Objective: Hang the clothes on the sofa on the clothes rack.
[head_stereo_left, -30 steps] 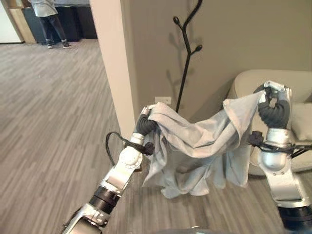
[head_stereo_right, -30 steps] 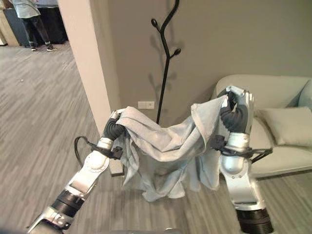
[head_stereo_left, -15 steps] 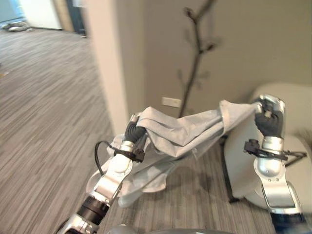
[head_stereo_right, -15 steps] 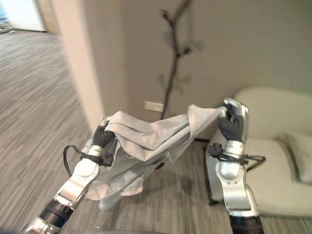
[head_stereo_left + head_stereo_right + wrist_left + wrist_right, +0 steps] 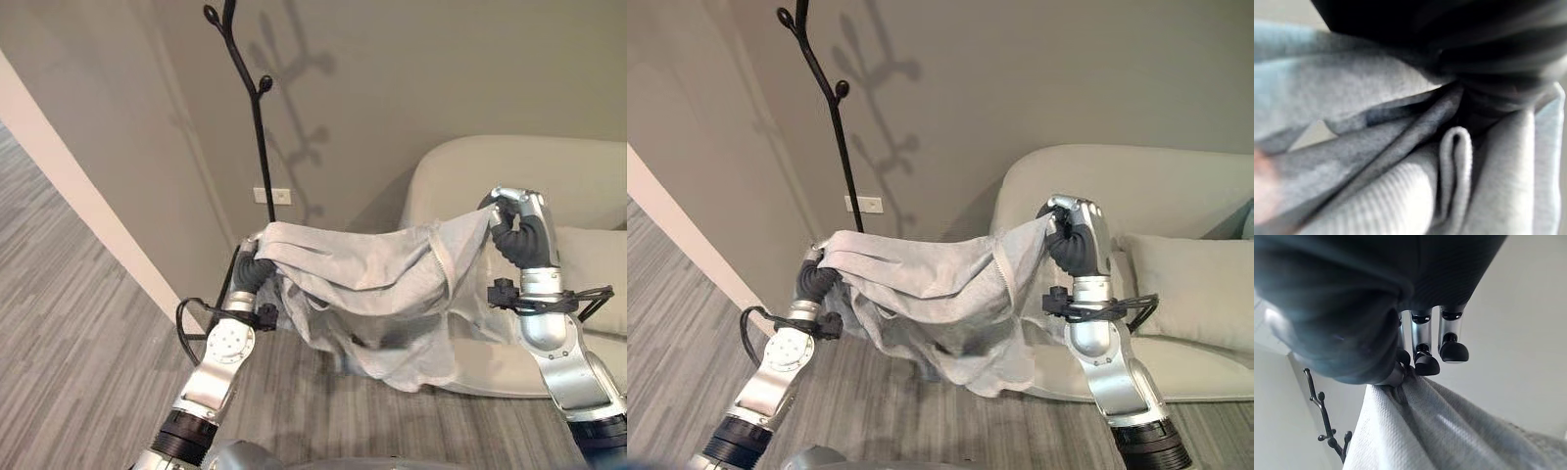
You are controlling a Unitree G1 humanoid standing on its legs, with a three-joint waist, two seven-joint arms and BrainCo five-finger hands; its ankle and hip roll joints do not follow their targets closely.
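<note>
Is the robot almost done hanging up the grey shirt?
Not yet. Picking up looks done: the grey garment is off the sofa, stretched between the left hand and the right hand, both gripping it. Left to do: lift it onto the black clothes rack, whose pegs are bare.

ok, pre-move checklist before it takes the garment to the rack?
1. Left hand holds garment: ok, cloth bunches over it; its fingers are mostly covered, so the exact hold cannot be told.
2. Right hand grip: ok, fingers curled, cloth pinched at the thumb in the right wrist view.
3. Garment off the floor: ok, it sags between the hands but its lowest fold hangs clear.
4. Rack in view: ok, standing by the wall beyond the left hand.
5. Garment on a hook: not ok, not yet hung.
6. Clear of sofa: cannot tell, cloth overlaps it in both eye views.
</note>
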